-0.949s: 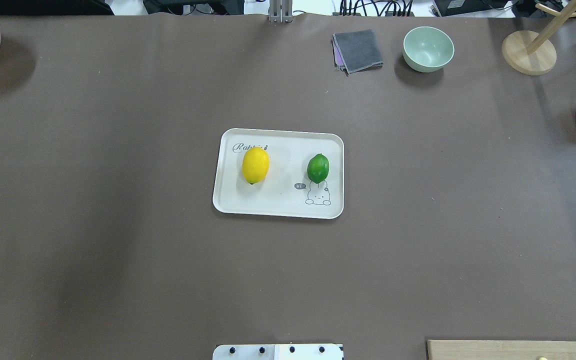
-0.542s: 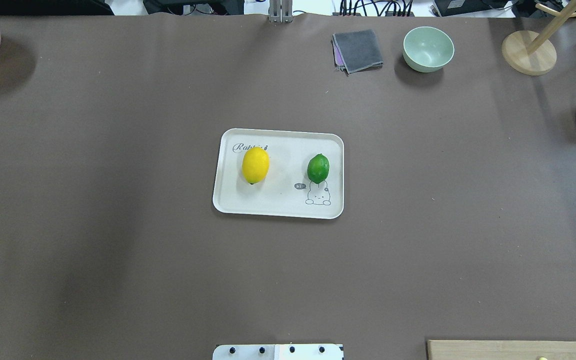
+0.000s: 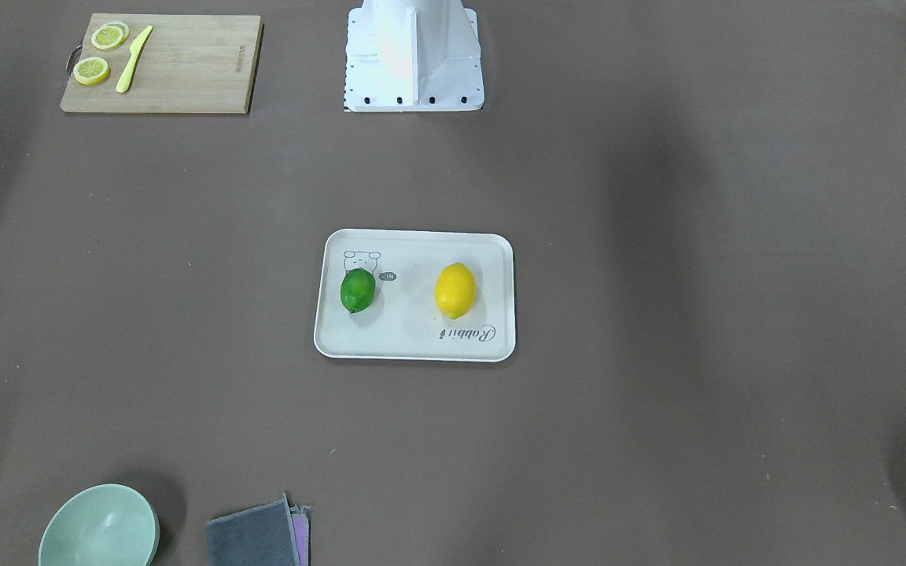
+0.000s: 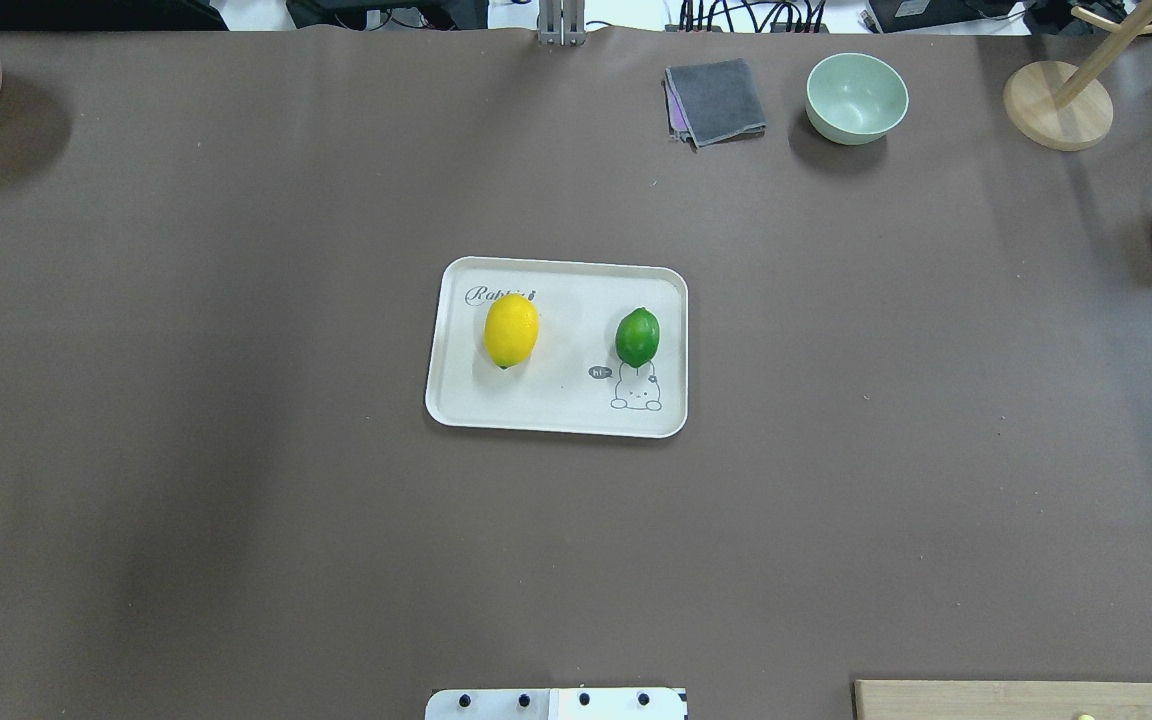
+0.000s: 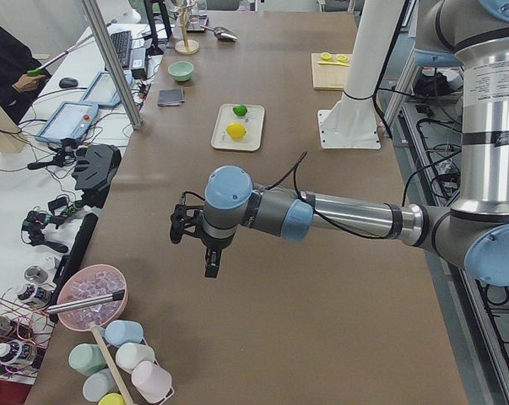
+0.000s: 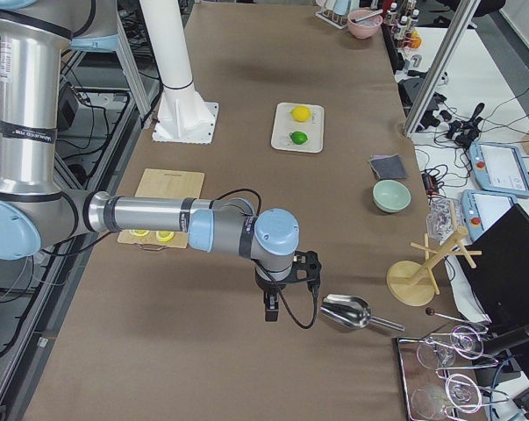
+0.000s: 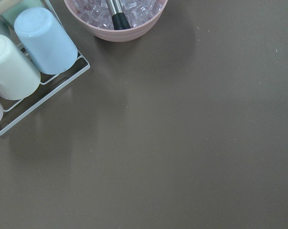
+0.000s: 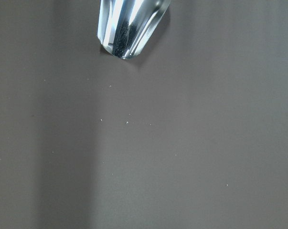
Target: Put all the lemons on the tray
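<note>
— where do the lemons sit?
— both are inside the tray [image 4: 556, 412], in the middle of the surface. the yellow lemon [image 4: 511, 331] lies on the half toward the robot's left. the green lemon [image 4: 637, 336] lies on the half toward its right, by the head of the bear drawing. they are apart from each other, and neither leans on the rim.
— long axes?
— roughly parallel, each running from the robot's side toward the far side.
— which way from the jaws?
— inward from both. the left arm [image 5: 322, 215] hangs over the left end of the surface, near the pink bowl [image 7: 116, 19] of ice and a rack of cups. the right arm [image 6: 159, 224] hangs over the right end, just beside the metal scoop [image 8: 129, 26]. both are well apart from the tray. the yellow lemon is on the left arm's side and the green on the right arm's. i can't say which arm is nearer.
— jaws open or closed?
— i can't tell for either. only the side views show them, and the wrist views show nothing of them.
— counts?
— two lemons and one tray. the bamboo cutting board [image 3: 178, 71] holds at least two lemon slices [image 3: 92, 71] and one yellow knife [image 3: 133, 59], none of them task things.
— what's left?
— nothing, i judge. no grasp seems called for.
</note>
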`<action>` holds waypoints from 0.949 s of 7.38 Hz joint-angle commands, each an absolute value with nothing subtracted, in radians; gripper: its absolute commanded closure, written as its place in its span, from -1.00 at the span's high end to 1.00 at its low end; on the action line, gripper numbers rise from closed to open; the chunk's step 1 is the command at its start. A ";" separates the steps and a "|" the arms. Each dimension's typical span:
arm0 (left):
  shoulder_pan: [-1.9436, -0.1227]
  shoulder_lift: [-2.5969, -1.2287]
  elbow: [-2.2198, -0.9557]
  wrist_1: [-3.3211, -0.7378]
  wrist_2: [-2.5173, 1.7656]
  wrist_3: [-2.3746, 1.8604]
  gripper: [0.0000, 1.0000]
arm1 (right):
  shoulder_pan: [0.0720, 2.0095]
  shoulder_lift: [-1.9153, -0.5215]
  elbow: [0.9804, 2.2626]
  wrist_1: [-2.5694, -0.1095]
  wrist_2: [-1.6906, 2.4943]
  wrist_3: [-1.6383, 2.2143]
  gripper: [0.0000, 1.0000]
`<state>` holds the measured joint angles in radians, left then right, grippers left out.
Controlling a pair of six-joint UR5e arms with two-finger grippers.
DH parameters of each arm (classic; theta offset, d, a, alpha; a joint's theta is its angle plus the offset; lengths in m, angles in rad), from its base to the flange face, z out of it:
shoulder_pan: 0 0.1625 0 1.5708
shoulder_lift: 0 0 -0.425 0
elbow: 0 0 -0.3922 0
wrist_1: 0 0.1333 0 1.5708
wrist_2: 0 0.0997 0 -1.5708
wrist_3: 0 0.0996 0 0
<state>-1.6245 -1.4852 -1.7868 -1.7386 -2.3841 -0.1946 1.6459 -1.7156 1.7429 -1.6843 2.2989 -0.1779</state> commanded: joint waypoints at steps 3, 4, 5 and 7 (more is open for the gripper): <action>-1.624 -1.479 -1.766 -1.736 -2.382 -0.193 0.95 | 1.646 -1.707 1.746 -1.684 2.299 -0.178 1.00; -1.624 -1.485 -1.753 -1.735 -2.382 -0.192 0.95 | 1.646 -1.707 1.746 -1.684 2.299 -0.178 1.00; -1.624 -1.486 -1.750 -1.736 -2.382 -0.192 0.95 | 1.646 -1.706 1.746 -1.684 2.299 -0.178 1.00; -1.624 -1.488 -1.750 -1.735 -2.382 -0.192 0.95 | 1.646 -1.707 1.746 -1.684 2.299 -0.178 1.00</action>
